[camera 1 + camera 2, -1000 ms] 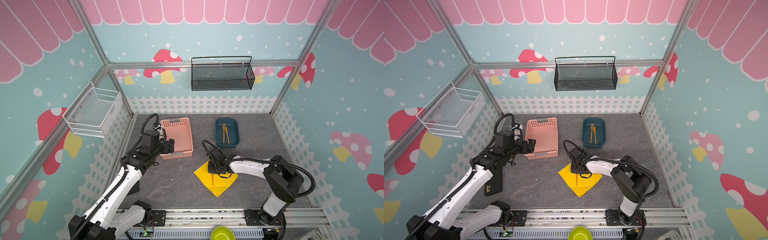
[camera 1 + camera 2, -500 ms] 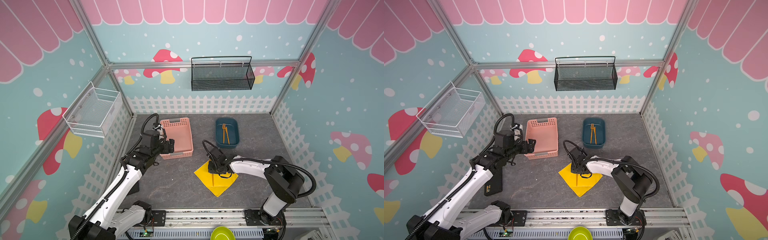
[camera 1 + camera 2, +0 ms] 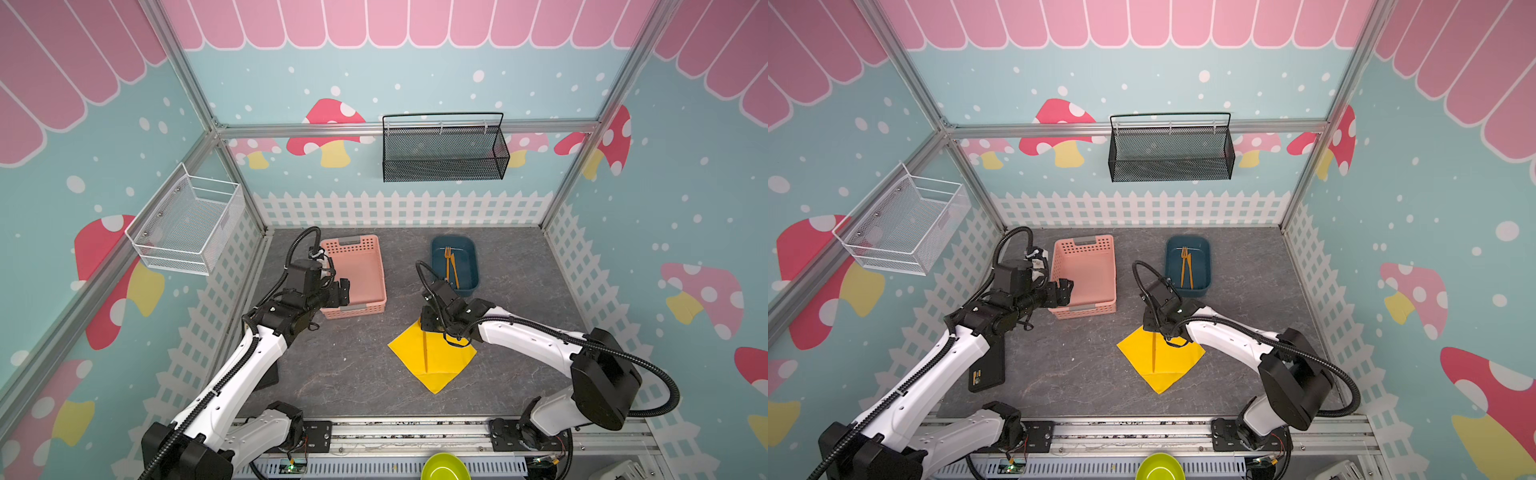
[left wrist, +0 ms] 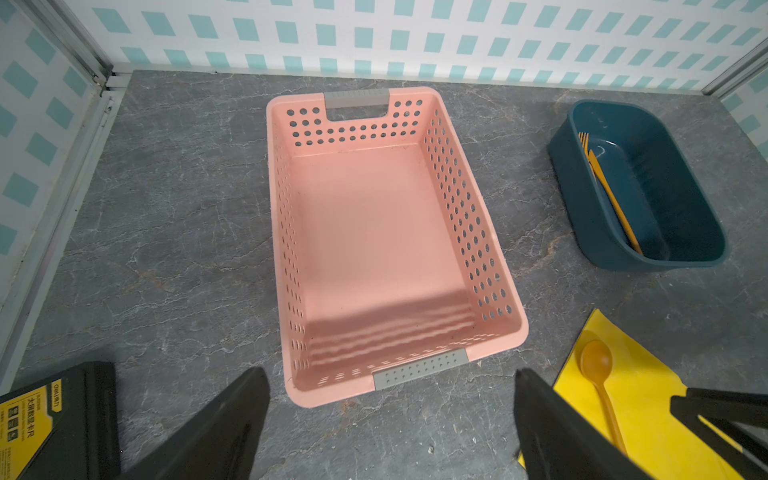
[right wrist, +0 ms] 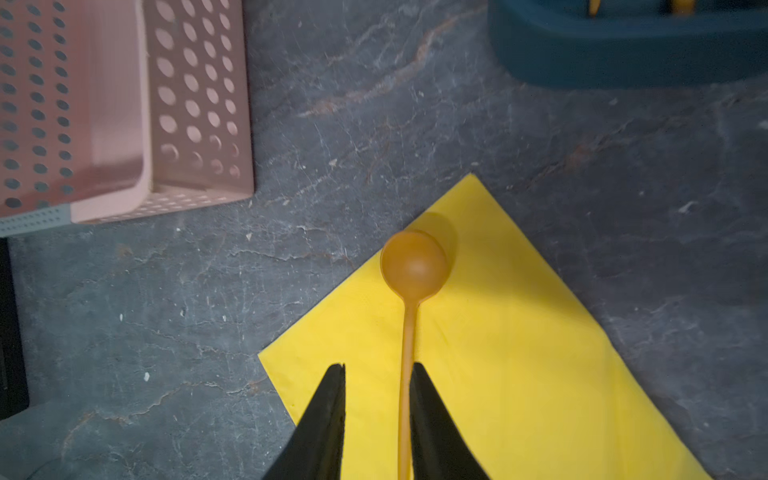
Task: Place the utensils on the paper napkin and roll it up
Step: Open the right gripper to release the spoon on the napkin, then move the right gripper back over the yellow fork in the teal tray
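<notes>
Bench (image 3: 332, 365), grey marbled, one, fenced by patterned walls.

Paper napkin (image 3: 451, 363), one: bright yellow square, lying flat and unrolled on the bench, one corner pointing toward the back wall, near the front of the pink basket (image 3: 361, 278) and of the blue tub (image 3: 465, 291).

Utensils, three, orange-yellow:
- Spoon (image 5: 409, 316), one: lies on the napkin with its round bowl near the back corner and its handle running down the middle.
- Fork (image 3: 447, 262), one: inside the blue tub.
- Knife (image 3: 456, 276), one: inside the same tub, just beside the fork.

Containers on the bench, two: the pink perforated basket and the blue tub, side by side, apart.

Wall baskets, two: black mesh basket (image 3: 444, 153) on the back wall, white wire basket (image 3: 187, 224) on the left wall.

Claws, two:
- Left claw (image 3: 344, 293): jaws spread wide, holding nothing, hanging over the near end of the pink basket.
- Right claw (image 5: 377, 365): low over the napkin, jaws parted by a narrow gap, the spoon handle below them on the napkin, not clamped.

Other: black box (image 3: 986, 370) with a yellow label, one; green bowl (image 3: 442, 467) at the front edge, one.
</notes>
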